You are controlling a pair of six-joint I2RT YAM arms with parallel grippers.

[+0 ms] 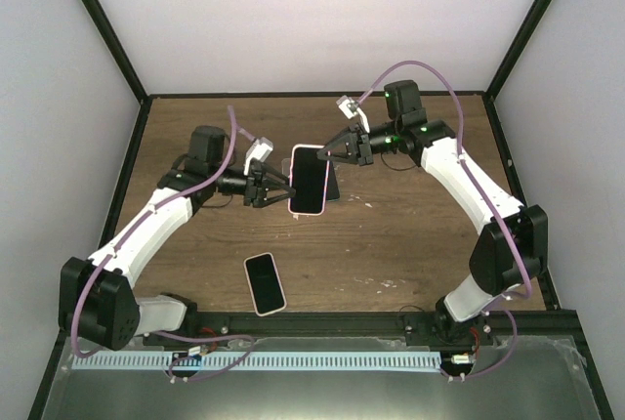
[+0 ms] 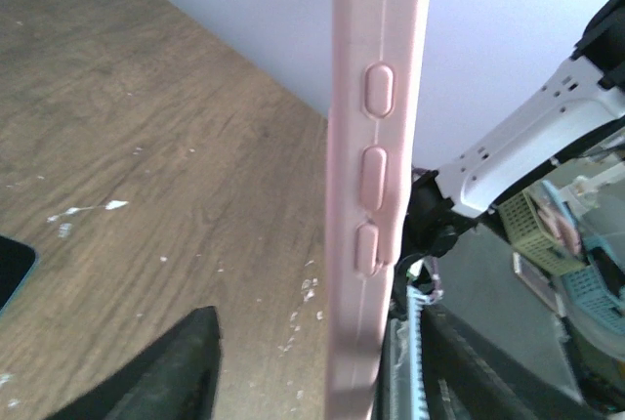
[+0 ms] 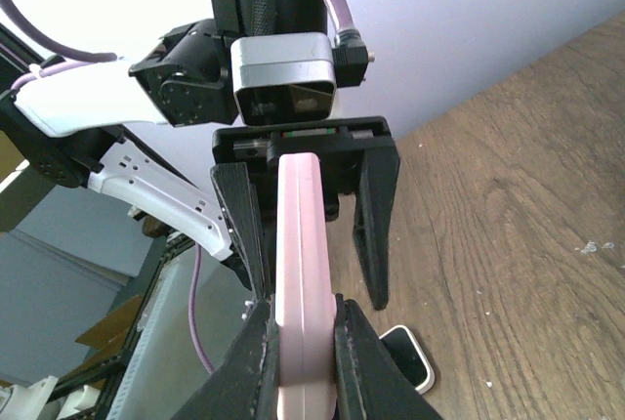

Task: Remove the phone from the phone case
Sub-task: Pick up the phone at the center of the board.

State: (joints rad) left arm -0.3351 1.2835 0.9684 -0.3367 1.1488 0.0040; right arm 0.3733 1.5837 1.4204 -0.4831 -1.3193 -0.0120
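The phone (image 1: 309, 178), dark screen up, sits inside the pink phone case (image 1: 293, 207) and hangs in the air over the middle of the table. My right gripper (image 1: 330, 152) is shut on the case's far end; in the right wrist view its fingers (image 3: 256, 361) press both faces of the pink edge (image 3: 303, 273). My left gripper (image 1: 280, 189) is open and straddles the near left side. In the left wrist view the buttoned case edge (image 2: 376, 195) stands between the jaws, with a wide gap to the left finger (image 2: 171, 371).
A second phone (image 1: 265, 283) in a pale case lies flat near the table's front edge, also in the right wrist view as the second phone (image 3: 408, 357). A dark flat item (image 1: 333, 184) lies on the wood under the raised phone.
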